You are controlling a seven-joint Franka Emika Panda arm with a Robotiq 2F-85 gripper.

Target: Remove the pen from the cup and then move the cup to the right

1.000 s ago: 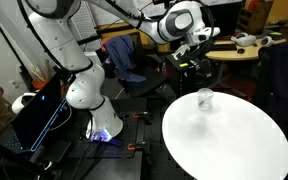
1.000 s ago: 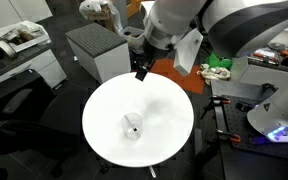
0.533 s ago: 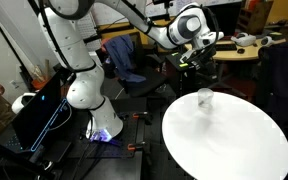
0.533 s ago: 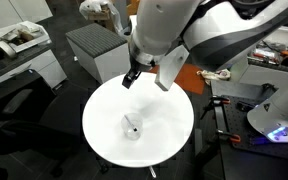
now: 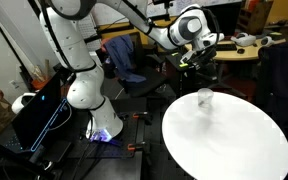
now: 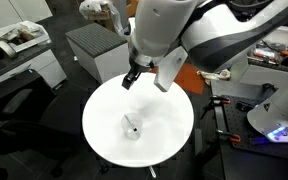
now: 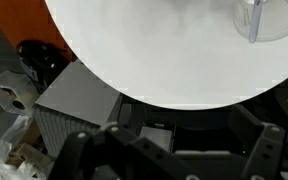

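Cup (image 6: 132, 127): upright, near table (image 6: 174, 140) centre
Pen (image 7: 252, 25): standing inside cup
Gripper (image 6: 131, 78): jaws spread, empty, twelve o'clock of cup

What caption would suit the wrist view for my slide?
Open tool faces the white table; the cup, pen inside, sits top right.
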